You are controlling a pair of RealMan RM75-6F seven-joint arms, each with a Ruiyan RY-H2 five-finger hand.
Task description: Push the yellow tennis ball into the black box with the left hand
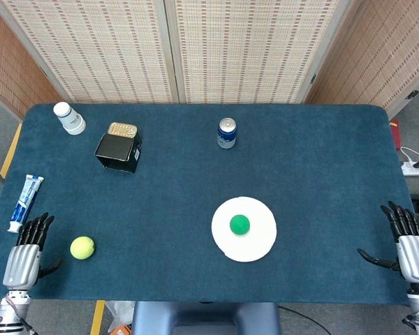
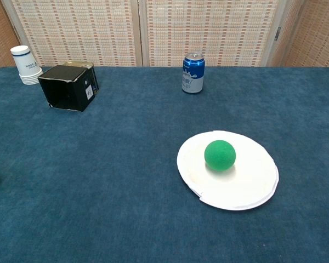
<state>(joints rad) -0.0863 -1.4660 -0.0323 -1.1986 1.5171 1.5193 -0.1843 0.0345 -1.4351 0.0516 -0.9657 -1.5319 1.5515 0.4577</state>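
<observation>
Task not yet begun: yellow tennis ball point(image 1: 82, 248) rests near the table's front-left corner, well apart from the black box point(image 1: 118, 151); left hand point(image 1: 26, 256) beside it, released, fingers spread

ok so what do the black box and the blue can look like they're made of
The black box looks like matte cardboard or thin board: dull faces, pale scuffed edges, a small label. The blue can looks like printed metal, probably aluminium, with a shiny silver rim and top.

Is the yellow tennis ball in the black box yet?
No. The yellow tennis ball lies on the table beside the left hand, well short of the black box.
</observation>
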